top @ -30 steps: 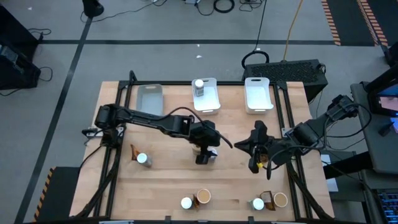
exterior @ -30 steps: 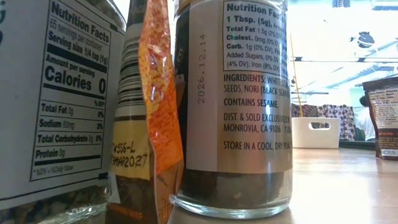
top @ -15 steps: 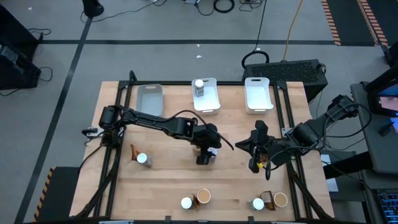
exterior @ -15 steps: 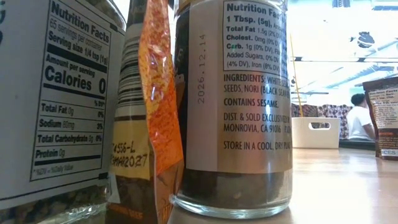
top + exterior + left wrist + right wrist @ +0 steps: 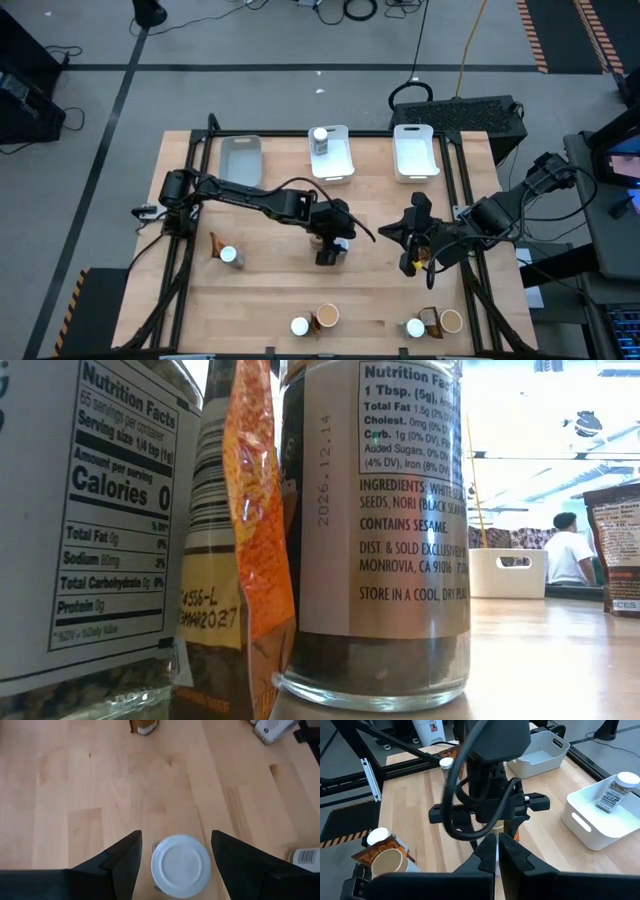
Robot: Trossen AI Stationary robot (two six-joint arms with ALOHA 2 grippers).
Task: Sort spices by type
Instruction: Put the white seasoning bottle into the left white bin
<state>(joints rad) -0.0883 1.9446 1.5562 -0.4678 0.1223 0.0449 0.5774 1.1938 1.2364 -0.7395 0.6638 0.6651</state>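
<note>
A white-capped jar (image 5: 180,865) stands upright on the wooden table (image 5: 75,795) at mid-table. My left gripper (image 5: 176,837) (image 5: 330,250) hovers over it, open, one finger on each side of the cap. I cannot tell whether either finger touches it. To its right, my right gripper (image 5: 497,842) (image 5: 392,236) hangs above the table, shut, with nothing visible between its fingers. Another jar (image 5: 320,140) stands in the middle white tray (image 5: 345,165). More spices stand at the left (image 5: 231,257) and along the near edge (image 5: 299,326) (image 5: 451,321).
A grey tray (image 5: 240,160) and a second white tray (image 5: 417,165) sit along the far edge. Two jars (image 5: 375,530) (image 5: 90,510) and a pouch (image 5: 250,530) stand close before the low camera. A person (image 5: 570,555) is in the room behind.
My left gripper has come down a little; my right arm has kept nearly still. In the room behind the table, a person has come into sight at the far right of the low view.
</note>
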